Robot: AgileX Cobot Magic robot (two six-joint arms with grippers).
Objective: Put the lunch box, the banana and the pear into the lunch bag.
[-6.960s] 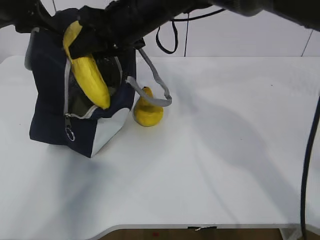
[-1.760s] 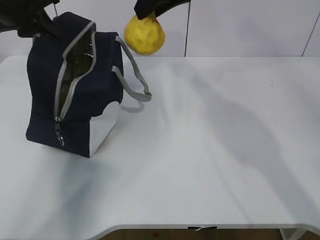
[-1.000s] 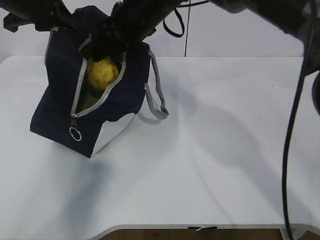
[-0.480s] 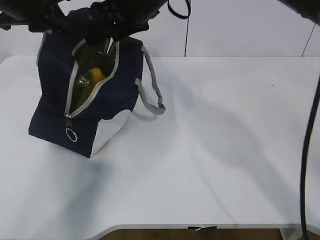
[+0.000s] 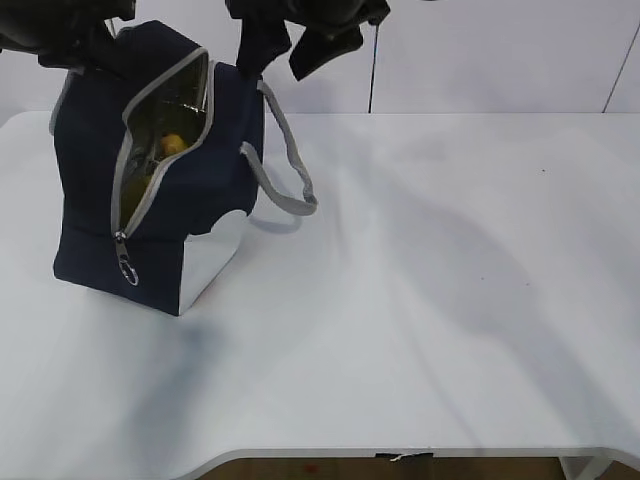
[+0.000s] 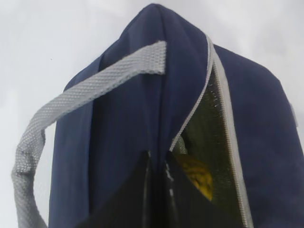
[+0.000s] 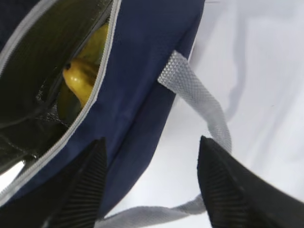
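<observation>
We see the right claw (image 5: 292, 45), open and empty, at upper centre, just right of the lunch bag (image 5: 90, 170) mouth; left claw (image 6: 156, 190) pinches its rim; yellow fruit (image 7: 83, 78), probably banana, inside.

**White table before a pale panelled wall**

Most of the exterior view is filled by a white table (image 5: 420, 300), whose top is matt and plain. Its near edge is seen at the bottom, curving down at the left, and a thin strip of brown floor (image 5: 300, 468) is shown beneath it. A few tiny dark specks are scattered on the right part of the top. Soft grey shadows are cast across the middle and right of the surface. At the far side a pale wall (image 5: 480, 60) is seen, divided by dark vertical seams into panels. The scene is evenly and diffusely lit.
</observation>
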